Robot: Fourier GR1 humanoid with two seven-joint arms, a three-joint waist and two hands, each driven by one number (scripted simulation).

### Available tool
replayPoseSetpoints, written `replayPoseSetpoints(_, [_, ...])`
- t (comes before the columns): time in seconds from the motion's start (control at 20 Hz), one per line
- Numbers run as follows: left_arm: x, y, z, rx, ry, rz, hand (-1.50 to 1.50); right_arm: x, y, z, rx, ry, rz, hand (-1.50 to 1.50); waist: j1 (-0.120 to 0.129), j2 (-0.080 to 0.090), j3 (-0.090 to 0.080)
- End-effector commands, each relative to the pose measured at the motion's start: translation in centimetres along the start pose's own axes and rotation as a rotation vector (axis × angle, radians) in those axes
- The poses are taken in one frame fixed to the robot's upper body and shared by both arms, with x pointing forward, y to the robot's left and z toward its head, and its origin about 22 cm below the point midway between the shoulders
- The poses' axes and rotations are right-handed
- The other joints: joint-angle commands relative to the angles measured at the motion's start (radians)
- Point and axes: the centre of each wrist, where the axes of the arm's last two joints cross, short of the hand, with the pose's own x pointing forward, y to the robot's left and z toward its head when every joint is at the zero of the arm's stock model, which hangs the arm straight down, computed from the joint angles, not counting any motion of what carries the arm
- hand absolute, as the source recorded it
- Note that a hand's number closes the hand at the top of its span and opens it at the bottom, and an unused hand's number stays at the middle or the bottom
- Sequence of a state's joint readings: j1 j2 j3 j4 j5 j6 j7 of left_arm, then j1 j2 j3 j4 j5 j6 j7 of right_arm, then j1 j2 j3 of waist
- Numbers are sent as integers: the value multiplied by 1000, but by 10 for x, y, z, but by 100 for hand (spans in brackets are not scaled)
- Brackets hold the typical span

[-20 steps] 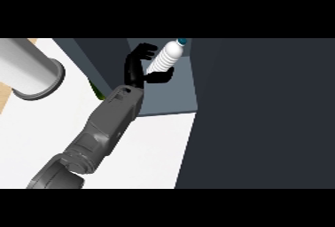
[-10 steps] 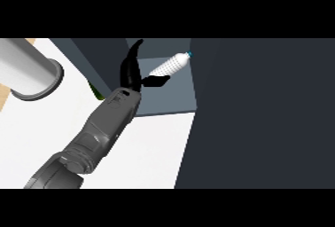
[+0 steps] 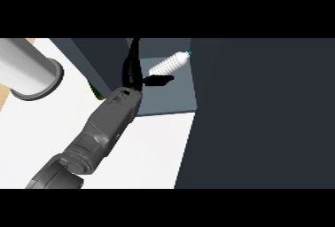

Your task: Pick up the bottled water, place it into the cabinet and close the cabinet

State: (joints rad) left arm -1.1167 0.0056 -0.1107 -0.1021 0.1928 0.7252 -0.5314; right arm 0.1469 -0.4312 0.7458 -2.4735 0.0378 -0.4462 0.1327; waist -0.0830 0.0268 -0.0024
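A white desk (image 3: 153, 146) runs under the view, with a grey-blue cabinet (image 3: 173, 99) set on it and a large dark panel, most likely the cabinet's open door (image 3: 262, 111), filling the whole right side; off to the left stands a pale grey cylinder (image 3: 26, 71), some sort of pot or canister. One grey forearm reaches up from the lower left into the cabinet's opening, but which of the robot's arms it is I cannot say. Its black hand (image 3: 134, 71) has long fingers stretched up along the cabinet's left wall, with the thumb poking out sideways just under the bottled water (image 3: 169, 64). The bottle lies tilted inside the cabinet, blue cap up toward the door's edge, and the fingers look spread away from it, not curled round it; whether the thumb touches it I cannot tell. The bottle looks light, stiff and ribbed, smooth enough to roll, so its ribbed middle is the place to hold. Nothing else shows in the cabinet for certain; a sliver of green peeks out by the forearm, too hidden to name. The door is not yet closed
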Motion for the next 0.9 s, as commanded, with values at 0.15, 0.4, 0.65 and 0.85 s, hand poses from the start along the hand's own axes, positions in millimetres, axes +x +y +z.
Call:
replayPoseSetpoints(0.15, [13,0,-4,-86,-123,303,150,23,0,12,6,-8,-38,-150,1,-13,0])
replayPoseSetpoints(0.4, [14,1,-4,-164,-175,453,150,20,-2,7,-6,-15,-14,-150,32,-20,1])
replayPoseSetpoints(0.65, [8,1,2,-261,-183,581,150,25,-1,7,-11,2,-5,-150,46,-26,1])
replayPoseSetpoints(0.85, [10,2,5,-350,-167,654,150,20,0,7,-83,-11,32,-150,75,-34,1])
